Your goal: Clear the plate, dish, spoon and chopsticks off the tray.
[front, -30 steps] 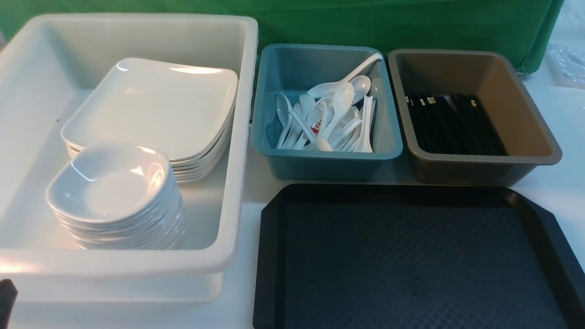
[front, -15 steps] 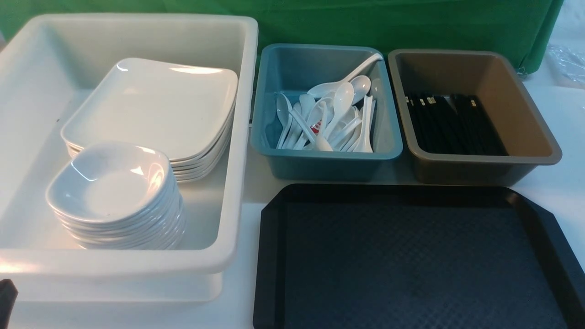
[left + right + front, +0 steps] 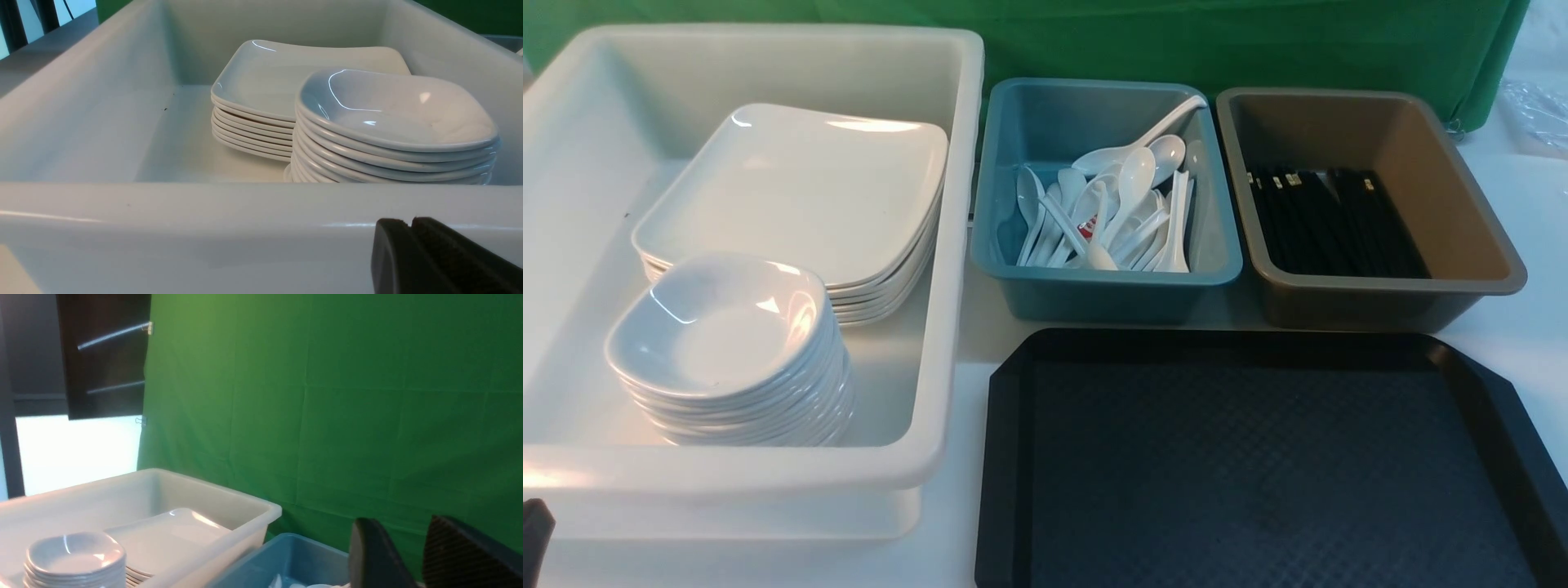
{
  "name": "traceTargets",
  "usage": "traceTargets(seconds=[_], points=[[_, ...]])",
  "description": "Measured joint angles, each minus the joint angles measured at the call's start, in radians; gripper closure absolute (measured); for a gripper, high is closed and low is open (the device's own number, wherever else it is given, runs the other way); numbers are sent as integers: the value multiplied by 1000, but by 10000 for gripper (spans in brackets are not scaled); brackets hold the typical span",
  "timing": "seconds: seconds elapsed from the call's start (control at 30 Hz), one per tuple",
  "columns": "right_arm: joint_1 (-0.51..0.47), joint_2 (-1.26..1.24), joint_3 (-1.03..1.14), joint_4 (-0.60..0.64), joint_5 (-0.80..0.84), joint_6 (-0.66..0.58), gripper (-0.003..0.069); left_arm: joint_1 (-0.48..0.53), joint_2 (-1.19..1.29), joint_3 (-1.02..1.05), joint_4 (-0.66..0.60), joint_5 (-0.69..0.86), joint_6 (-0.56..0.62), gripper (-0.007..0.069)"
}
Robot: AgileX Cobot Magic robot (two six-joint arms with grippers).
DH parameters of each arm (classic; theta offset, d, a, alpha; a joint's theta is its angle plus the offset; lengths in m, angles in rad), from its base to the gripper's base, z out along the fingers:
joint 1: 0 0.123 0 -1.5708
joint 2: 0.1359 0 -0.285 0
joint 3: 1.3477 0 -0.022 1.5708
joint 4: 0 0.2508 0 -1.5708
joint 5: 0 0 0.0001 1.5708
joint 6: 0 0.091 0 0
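The white bin fills the table's left side, and inside it the plate tops a stack toward the bin's far wall, with the dish topping a stack of small deep ones at the near wall, the two stacks touching. The tray, at the near right of the table, shows nothing on its diamond-patterned floor, so by my reading the clearing is done. Beyond its far rim stand the blue bin, where the spoon lies in a heap of others, and just beside it the brown bin, where the chopsticks lie in a flat black row on the bottom. The glazed ware looks hard, slick and chippable; I would take a plate or dish by its raised rim, the spoon by its grooved handle, and the thin, light chopsticks as a pair near the banded thick ends. The left gripper sits outside the white bin's near wall, its pads pressed together on nothing. The right gripper is raised well short of the blue bin, jaws parted and bare.
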Motion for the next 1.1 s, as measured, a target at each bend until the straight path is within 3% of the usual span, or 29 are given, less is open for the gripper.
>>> traceTargets(seconds=[0.27, 0.33, 0.53, 0.83, 0.97, 1.1], points=[[0, 0, 0, 12, 0, -21, 424, 0, 0, 0, 0, 0, 0, 608], [0, 0, 0, 46, 0, -26, 422, 0, 0, 0, 0, 0, 0, 608], [0, 2, 0, 231, 4, -195, 422, 0, 0, 0, 0, 0, 0, 608], [-5, 0, 10, 261, 106, -210, 422, 0, 0, 0, 0, 0, 0, 608], [-106, -9, 71, 262, 163, -211, 422, 0, 0, 0, 0, 0, 0, 608], [-287, -9, 193, 260, 163, -238, 422, 0, 0, 0, 0, 0, 0, 608]])
